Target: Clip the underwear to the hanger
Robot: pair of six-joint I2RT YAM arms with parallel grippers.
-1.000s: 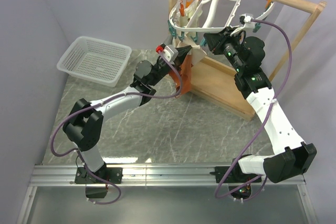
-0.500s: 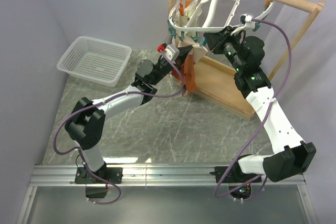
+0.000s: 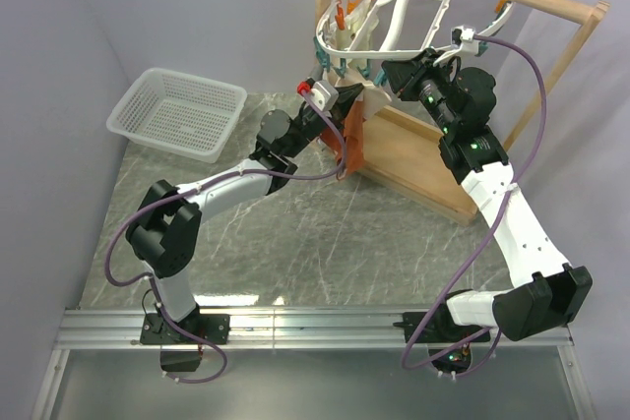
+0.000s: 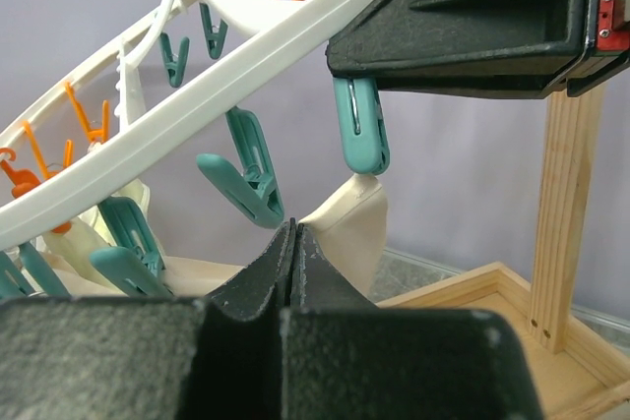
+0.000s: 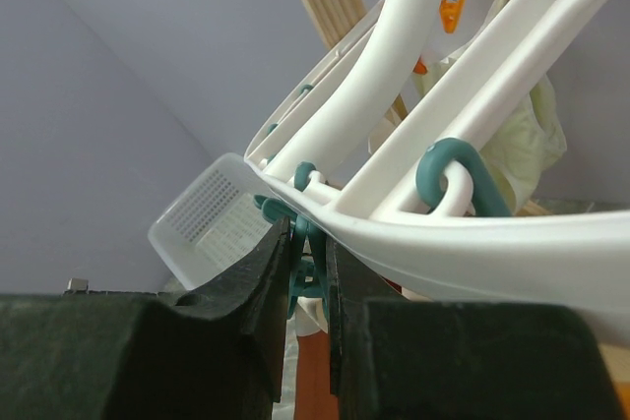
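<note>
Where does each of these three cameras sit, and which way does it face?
Top external: above and behind, facing down; both arms, hanger, underwear.
Left wrist: on left arm, facing up past the shut left fingers at a teal clothespin.
Right wrist: on right arm, facing up; the right fingers pinch that clothespin.
All share the hanger.
</note>
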